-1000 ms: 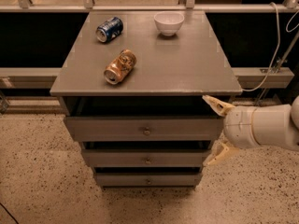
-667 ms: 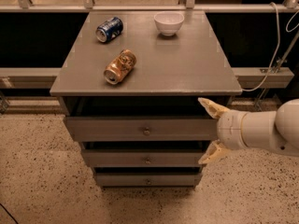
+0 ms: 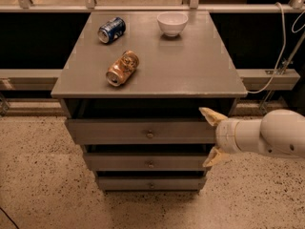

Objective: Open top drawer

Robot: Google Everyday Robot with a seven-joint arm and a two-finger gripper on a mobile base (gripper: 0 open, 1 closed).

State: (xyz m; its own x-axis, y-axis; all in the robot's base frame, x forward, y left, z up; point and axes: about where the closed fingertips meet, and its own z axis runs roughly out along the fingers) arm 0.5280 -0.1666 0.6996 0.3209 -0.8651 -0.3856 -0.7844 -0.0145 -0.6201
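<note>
Grey top drawer (image 3: 119,131) with centre knob (image 3: 150,134), gripper (image 3: 212,136) at its right end, fingers (image 3: 212,114) spread wide across the front

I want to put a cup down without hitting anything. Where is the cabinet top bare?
The right half of the cabinet top, from the bowl to the front edge, is bare; so is the front-left corner beside the brown can. The back-left is crowded by the blue can. The open gripper is at the right end of the top drawer.
</note>
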